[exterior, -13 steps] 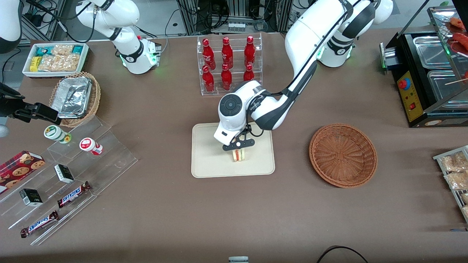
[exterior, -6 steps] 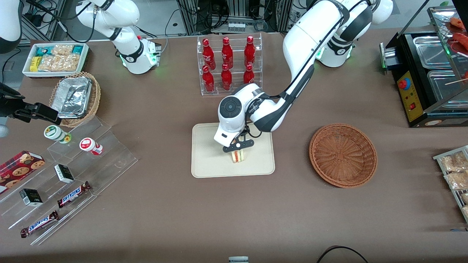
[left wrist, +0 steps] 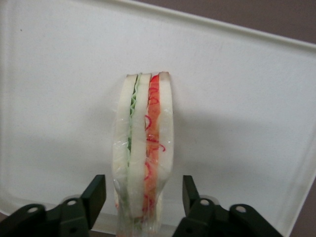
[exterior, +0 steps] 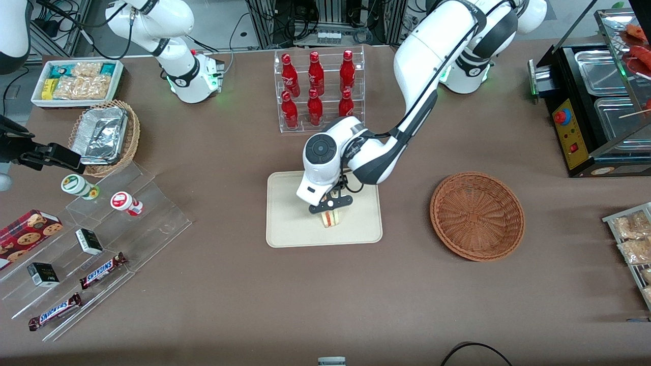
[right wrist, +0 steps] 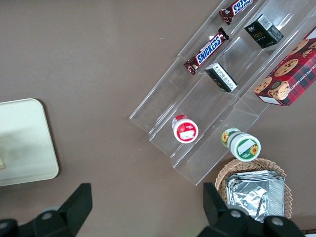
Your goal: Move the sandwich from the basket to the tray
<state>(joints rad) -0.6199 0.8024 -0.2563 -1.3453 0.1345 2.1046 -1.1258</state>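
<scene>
The sandwich (exterior: 331, 219), a wrapped wedge with red and green stripes, stands on edge on the cream tray (exterior: 290, 229). In the left wrist view the sandwich (left wrist: 144, 163) sits on the tray (left wrist: 237, 98) between the two black fingers (left wrist: 95, 195), with a gap on each side. My left gripper (exterior: 331, 205) is open and hovers just above the sandwich (left wrist: 143, 197). The reddish-brown basket (exterior: 477, 215) stands empty on the table toward the working arm's end.
A clear rack of red bottles (exterior: 317, 89) stands farther from the front camera than the tray. Clear stepped shelves (exterior: 101, 244) with snacks, a tan basket with foil containers (exterior: 104, 134) and a white snack bin (exterior: 76, 81) lie toward the parked arm's end. A black appliance (exterior: 595, 101) stands at the working arm's end.
The gripper has opened around the sandwich, which now stands free on the tray. The wrist has shifted a little toward the front camera.
</scene>
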